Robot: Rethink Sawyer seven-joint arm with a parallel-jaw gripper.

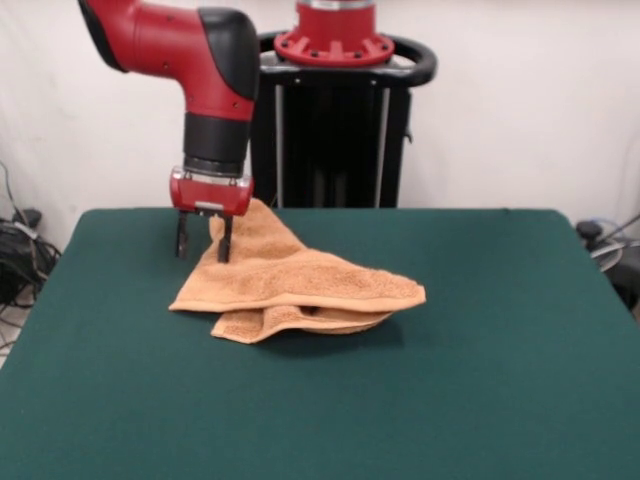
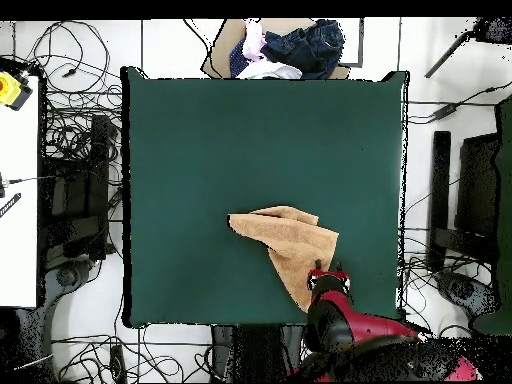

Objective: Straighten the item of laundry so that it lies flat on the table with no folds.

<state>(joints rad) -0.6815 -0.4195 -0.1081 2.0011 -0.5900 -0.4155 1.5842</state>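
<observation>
The towel (image 1: 300, 285) lies crumpled near the middle of the worktop (image 1: 500, 350), toward the robot's side; it is folded over itself, with at least 2 layers showing at its front edge in the front view, where a lower flap pokes out beneath an upper one; 1 corner rises in a peak toward the end effector (image 1: 203, 243), which suggests that corner is lifted so the cloth can be drawn out of its folds. In the overhead view the towel (image 2: 290, 240) reads as a rough wedge, narrowing to a point beside the end effector (image 2: 325, 275); the rest trails off toward the worktop's centre. The 2 dark fingers hang just above the green surface with a fully open gap between them; the raised corner sits right at them, but they do not pinch the cloth and merely stand beside it. The task looks far from done; the folds remain, and no stripe band or tag shows. Pulling the corner away from the bulk seems the sensible next move; the risk is dragging the whole heap rather than opening it.
</observation>
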